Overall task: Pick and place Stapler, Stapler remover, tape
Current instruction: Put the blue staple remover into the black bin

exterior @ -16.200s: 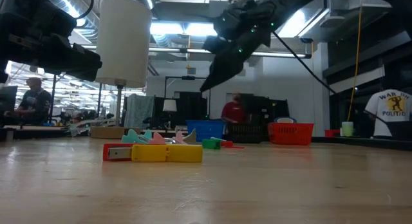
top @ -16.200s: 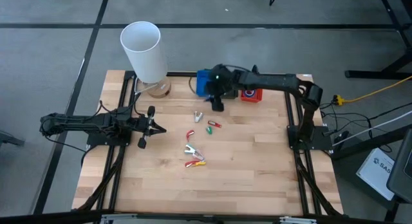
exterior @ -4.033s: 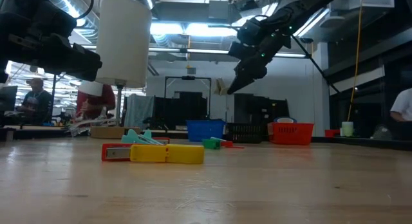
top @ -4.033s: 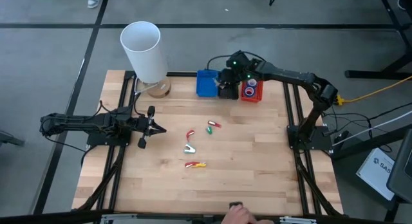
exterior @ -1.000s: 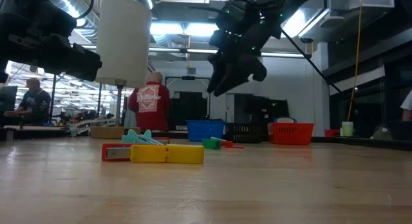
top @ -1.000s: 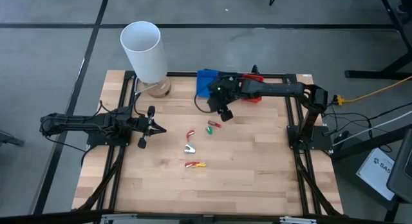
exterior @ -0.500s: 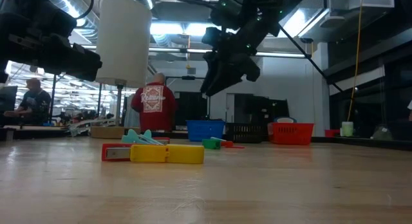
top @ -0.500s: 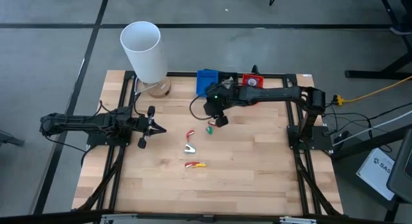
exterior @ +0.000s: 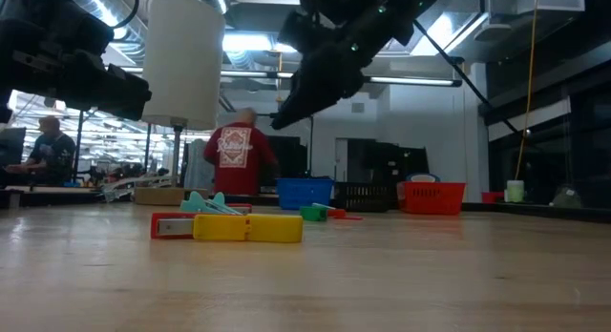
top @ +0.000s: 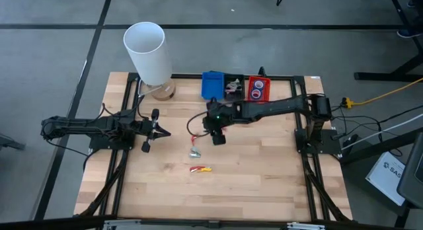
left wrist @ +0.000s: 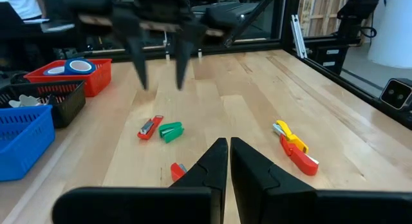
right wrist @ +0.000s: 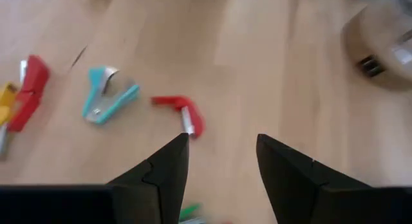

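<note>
Red basket holds tape; right jaws open, left jaws closed.

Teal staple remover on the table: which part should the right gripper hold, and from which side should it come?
Probably from straight above, with the jaws closing across its teal plastic sides. The teal staple remover lies flat on the table with bare wood around it, apart from the red stapler, and the open right gripper hangs above.

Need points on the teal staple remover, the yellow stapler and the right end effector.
teal staple remover (right wrist: 108, 95): right wrist view, middle of its body.
yellow stapler (exterior: 248, 227): low view, middle of its side.
right end effector (right wrist: 221, 161): right wrist view, midway between its open fingertips.
</note>
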